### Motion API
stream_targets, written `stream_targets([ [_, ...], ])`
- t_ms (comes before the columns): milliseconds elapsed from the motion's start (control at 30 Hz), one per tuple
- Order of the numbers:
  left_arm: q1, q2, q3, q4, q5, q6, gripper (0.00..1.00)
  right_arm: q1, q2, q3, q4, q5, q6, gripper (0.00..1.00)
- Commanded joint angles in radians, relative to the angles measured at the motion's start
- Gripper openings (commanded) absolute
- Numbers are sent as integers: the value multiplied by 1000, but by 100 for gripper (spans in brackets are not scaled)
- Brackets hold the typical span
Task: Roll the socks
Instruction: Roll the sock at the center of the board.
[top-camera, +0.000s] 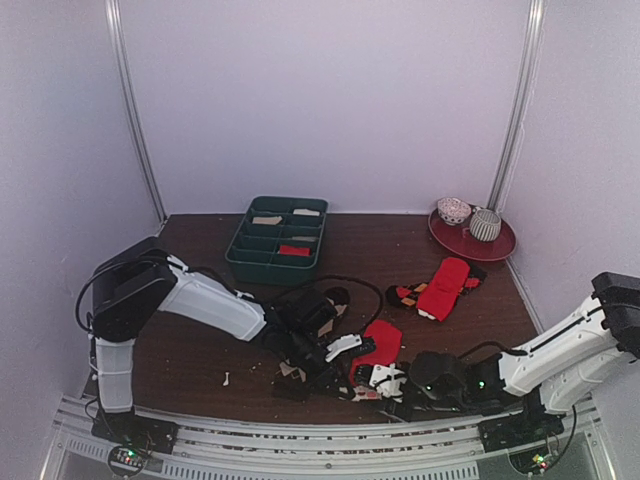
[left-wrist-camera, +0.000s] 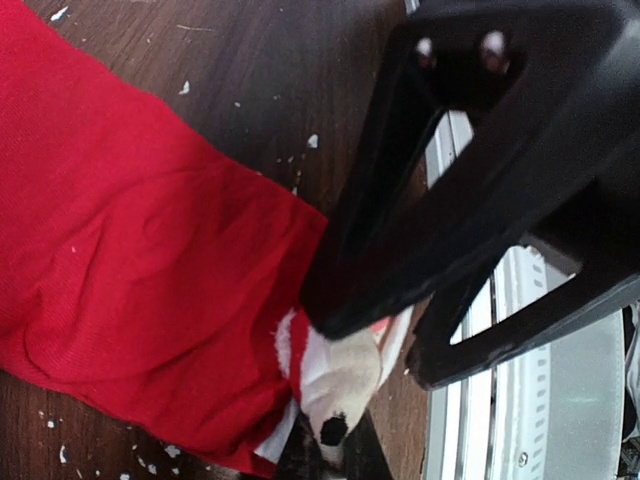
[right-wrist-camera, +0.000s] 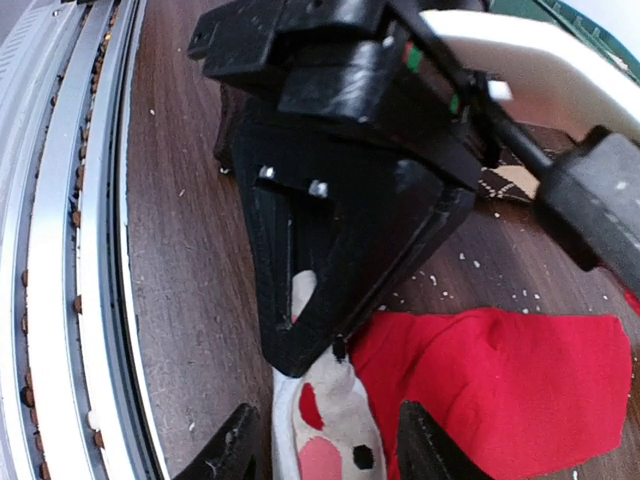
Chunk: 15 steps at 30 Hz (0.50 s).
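Observation:
A bright red sock (top-camera: 382, 343) with a white cuff lies near the table's front edge. It fills the left of the left wrist view (left-wrist-camera: 130, 270). My left gripper (left-wrist-camera: 385, 345) is shut on the white cuff (left-wrist-camera: 345, 375), which carries a pink, red and black face pattern. My right gripper (right-wrist-camera: 330, 455) is open, its fingers (right-wrist-camera: 235, 450) on either side of the same cuff end (right-wrist-camera: 335, 420). The two grippers meet in the top view, the left (top-camera: 335, 372) beside the right (top-camera: 385, 385). The dark brown argyle sock (top-camera: 322, 305) lies bunched behind the left arm.
A plain red sock paired with a dark red-marked one (top-camera: 445, 285) lies at the right middle. A green divided tray (top-camera: 240, 255) stands at the back. A red plate (top-camera: 500, 248) with two bowls is at the back right. The metal rail (right-wrist-camera: 60, 300) runs along the near edge.

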Motion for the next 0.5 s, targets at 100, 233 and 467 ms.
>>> stream_targets([
  [100, -4, 77, -39, -171, -81, 16, 0, 7, 52, 31, -12, -31, 73, 40],
  [233, -4, 79, -38, -172, -80, 18, 0, 8, 37, 9, -14, -22, 114, 35],
  [467, -4, 79, -35, -172, -76, 25, 0, 10, 94, -9, 7, -34, 180, 33],
])
